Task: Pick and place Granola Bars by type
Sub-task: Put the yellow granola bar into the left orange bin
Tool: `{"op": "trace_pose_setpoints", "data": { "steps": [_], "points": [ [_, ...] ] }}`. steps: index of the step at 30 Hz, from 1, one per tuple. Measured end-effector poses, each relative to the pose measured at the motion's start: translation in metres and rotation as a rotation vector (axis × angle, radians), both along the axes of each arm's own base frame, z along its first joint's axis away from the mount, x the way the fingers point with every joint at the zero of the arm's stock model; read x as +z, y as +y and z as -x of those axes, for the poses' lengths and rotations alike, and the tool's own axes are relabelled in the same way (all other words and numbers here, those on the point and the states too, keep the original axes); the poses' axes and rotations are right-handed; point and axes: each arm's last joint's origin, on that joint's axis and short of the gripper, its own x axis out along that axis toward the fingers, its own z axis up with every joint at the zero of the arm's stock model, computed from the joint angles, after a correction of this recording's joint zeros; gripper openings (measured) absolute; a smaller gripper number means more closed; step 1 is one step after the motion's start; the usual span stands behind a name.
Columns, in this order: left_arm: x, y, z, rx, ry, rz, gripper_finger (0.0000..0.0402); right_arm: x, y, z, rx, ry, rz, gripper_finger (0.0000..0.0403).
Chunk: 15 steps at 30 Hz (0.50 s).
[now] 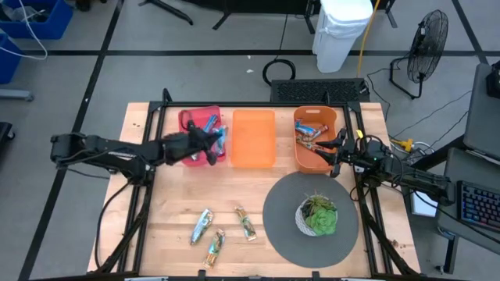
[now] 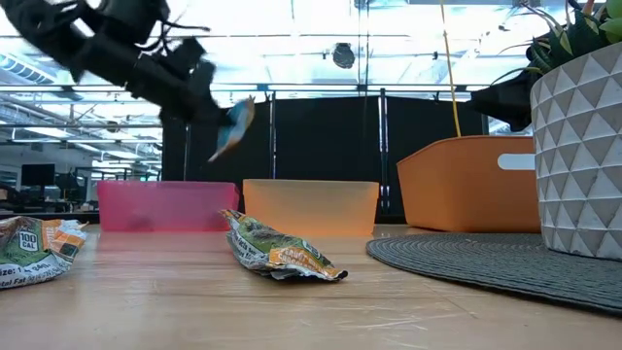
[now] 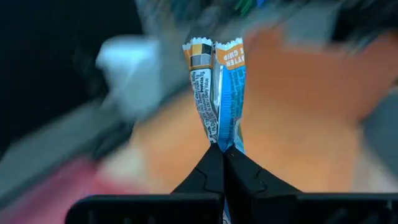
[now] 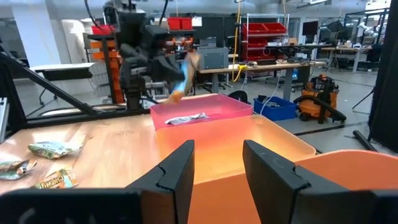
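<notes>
Granola Bars: we find three green-gold bars (image 1: 221,232) loose on the near part of the wooden table (image 1: 172,211), just left of the round grey mat (image 1: 285,226) that carries the potted plant (image 1: 319,215). In the low view, one of them (image 2: 282,251) lies crumpled in front of the bins.

Behind these we see three bins in a row across the table: a pink bin (image 1: 187,119) at left, a shallow orange tray (image 1: 254,137) in the middle, and a deeper orange bin (image 1: 312,160) at right. The pink bin holds blue-wrapped bars (image 1: 221,137); the right orange bin holds several brown-red and blue bars (image 1: 314,129).

The left gripper (image 1: 209,148) hangs above the pink bin, near its right edge. Its fingers are closed tight on one blue-wrapped bar (image 3: 217,93), pinched at its lower end so that the bar stands up beyond the fingertips. In the low view, we see this bar (image 2: 233,124) held well above the pink bin's rim.

The right gripper (image 1: 338,148) sits at the right edge of the deep orange bin. Its two fingers (image 4: 177,168) stand spread apart, with nothing between them.
</notes>
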Motion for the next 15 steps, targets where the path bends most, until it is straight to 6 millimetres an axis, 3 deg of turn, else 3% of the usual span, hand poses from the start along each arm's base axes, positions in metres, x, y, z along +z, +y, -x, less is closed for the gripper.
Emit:
{"op": "trace_pose_setpoints", "data": {
  "steps": [5,15],
  "points": [
    [0.0051,0.0052,0.0077,-0.242,-0.236,-0.216,0.0002,-0.0004,-0.0002,-0.0005,0.0,0.005,-0.002,0.0128],
    [0.0032,0.0104,0.0098,-0.281,-0.299,-0.22,0.0003,-0.0006,-0.0002,-0.0005,0.0,0.008,-0.002,0.0128]
  ]
}}
